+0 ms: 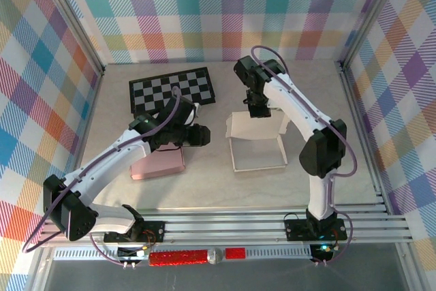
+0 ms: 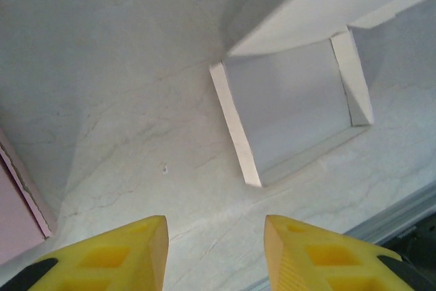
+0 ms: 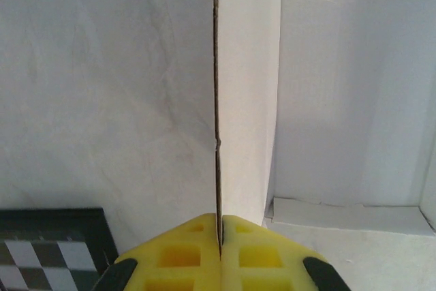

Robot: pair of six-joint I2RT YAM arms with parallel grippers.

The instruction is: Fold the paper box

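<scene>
The white paper box lies open-topped in the middle of the table, its low side walls partly raised. My right gripper is at the box's far side, shut on the upright back flap; the flap's thin edge runs straight into the closed yellow fingertips. The box floor shows to the right of that flap. My left gripper hovers just left of the box, apart from it. In the left wrist view the gripper stands open over bare table, with the box ahead of it.
A black-and-white checkerboard lies at the back left, its corner near the right gripper. A flat pink piece rests under the left arm, also at the wrist view's edge. A metal rail borders the near edge.
</scene>
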